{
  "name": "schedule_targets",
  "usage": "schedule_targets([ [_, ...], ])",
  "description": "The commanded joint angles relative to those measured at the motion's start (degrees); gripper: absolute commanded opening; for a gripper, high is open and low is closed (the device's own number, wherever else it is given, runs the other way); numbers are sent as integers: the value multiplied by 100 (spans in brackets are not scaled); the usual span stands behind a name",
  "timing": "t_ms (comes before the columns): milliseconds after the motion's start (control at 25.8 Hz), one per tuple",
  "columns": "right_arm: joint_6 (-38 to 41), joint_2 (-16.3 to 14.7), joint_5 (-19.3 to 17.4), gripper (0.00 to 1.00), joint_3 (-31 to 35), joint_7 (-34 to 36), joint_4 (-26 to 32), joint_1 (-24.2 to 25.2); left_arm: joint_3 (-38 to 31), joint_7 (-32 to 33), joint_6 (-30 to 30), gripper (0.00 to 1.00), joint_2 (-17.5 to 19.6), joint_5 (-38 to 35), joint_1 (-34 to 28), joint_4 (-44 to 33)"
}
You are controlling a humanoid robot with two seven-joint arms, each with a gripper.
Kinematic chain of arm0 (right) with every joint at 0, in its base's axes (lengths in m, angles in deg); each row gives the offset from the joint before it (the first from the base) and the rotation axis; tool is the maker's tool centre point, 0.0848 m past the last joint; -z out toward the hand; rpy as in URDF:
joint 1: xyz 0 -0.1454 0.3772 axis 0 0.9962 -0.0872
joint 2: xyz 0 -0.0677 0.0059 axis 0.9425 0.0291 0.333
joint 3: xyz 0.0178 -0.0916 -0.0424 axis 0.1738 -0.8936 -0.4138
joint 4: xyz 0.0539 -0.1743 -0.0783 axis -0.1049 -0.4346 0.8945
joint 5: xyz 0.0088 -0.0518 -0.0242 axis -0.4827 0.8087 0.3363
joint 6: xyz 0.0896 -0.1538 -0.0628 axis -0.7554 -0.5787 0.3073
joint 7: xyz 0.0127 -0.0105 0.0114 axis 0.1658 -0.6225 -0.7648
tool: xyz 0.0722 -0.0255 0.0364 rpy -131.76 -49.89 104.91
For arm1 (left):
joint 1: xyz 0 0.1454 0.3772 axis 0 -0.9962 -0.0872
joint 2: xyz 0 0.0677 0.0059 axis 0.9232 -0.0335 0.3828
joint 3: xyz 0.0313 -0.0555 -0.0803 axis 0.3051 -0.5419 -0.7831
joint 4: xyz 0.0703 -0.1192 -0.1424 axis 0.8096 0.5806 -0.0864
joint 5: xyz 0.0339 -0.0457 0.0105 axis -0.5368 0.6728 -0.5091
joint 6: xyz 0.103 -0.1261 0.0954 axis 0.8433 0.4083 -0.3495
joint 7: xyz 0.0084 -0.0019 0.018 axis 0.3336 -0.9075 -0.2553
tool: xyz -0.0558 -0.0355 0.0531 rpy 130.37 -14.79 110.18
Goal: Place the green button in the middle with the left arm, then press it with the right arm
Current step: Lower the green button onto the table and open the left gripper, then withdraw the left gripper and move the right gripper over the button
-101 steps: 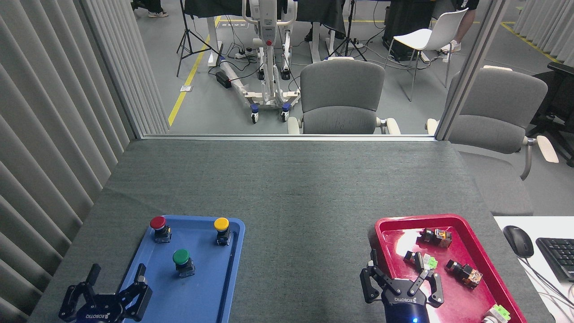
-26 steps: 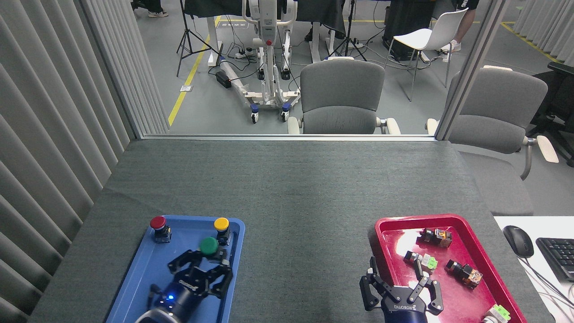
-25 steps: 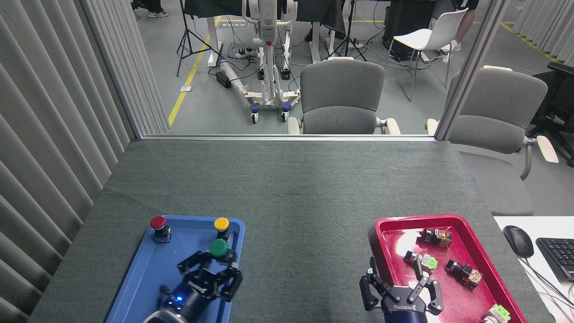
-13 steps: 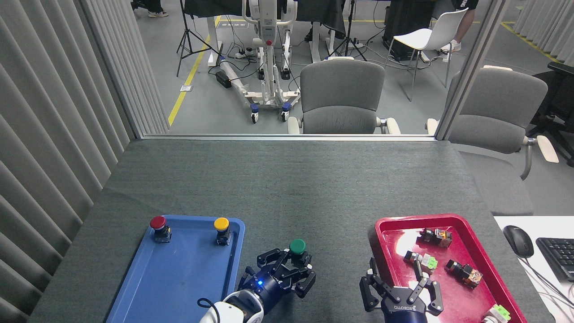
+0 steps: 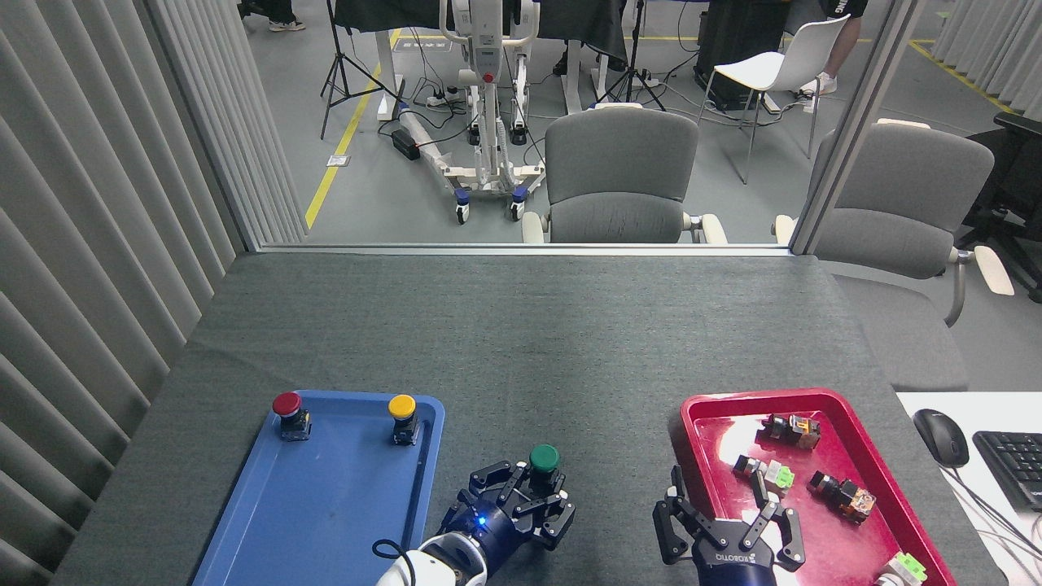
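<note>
Upright, the green button: round dark-green cap up, black base clamped in left gripper over grey felt; right gripper fingers spread, empty

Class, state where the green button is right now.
In the head view, the green button sits low and centre over the grey table, held by the left gripper, between the blue tray and red tray.

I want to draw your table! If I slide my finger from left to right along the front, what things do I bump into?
Blue tray → red button → yellow button → left gripper holding the green button → right gripper → red tray → computer mouse → keyboard.
</note>
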Motion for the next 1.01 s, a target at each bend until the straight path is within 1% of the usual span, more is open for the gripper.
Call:
schedule_targets([
  [0, 14, 9, 0, 99, -8, 4, 0, 3, 142, 8, 253, 42, 1, 15, -3, 9],
  [39, 14, 9, 0, 99, -8, 4, 0, 3, 142, -1, 262, 47, 1, 15, -3, 9],
  [232, 23, 17, 0, 99, -8, 4, -9, 3, 151, -1, 209, 48, 1, 15, -29, 0],
  [271, 23, 17, 0, 99, -8, 4, -9, 3, 168, -1, 209, 49, 1, 15, -29, 9],
  [310, 23, 17, 0, 99, -8, 4, -9, 3, 230, -10, 218, 53, 1, 15, -29, 9],
  [349, 23, 26, 0, 99, -8, 4, -9, 3, 283, -28, 227, 59, 1, 15, -38, 0],
  [387, 23, 26, 0, 99, -8, 4, -9, 3, 300, -80, 218, 61, 1, 15, -38, 0],
  [426, 23, 26, 0, 99, -8, 4, -17, 3, 309, -115, 218, 70, 1, 15, -38, 0],
  [465, 23, 26, 0, 99, -8, 4, -9, 3, 309, -115, 209, 84, 1, 15, -38, 9],
  [504, 23, 35, 0, 99, -8, 4, -9, 3, 309, -115, 201, 96, 1, 15, -38, 18],
  [581, 32, 35, 0, 99, -17, 4, -9, 3, 335, -124, 183, 99, 1, 15, -55, 18],
  [775, 190, 35, 9, 99, -17, 4, -9, -15, 379, -133, 209, 99, 1, 24, -117, -123],
  [891, 216, 44, 9, 98, -26, -5, -17, -23, 265, -115, 253, 99, 45, 59, -319, -492],
  [968, 278, 44, 0, 95, -43, -5, -35, -41, 2, -72, 227, 99, 124, 235, -477, -905],
])
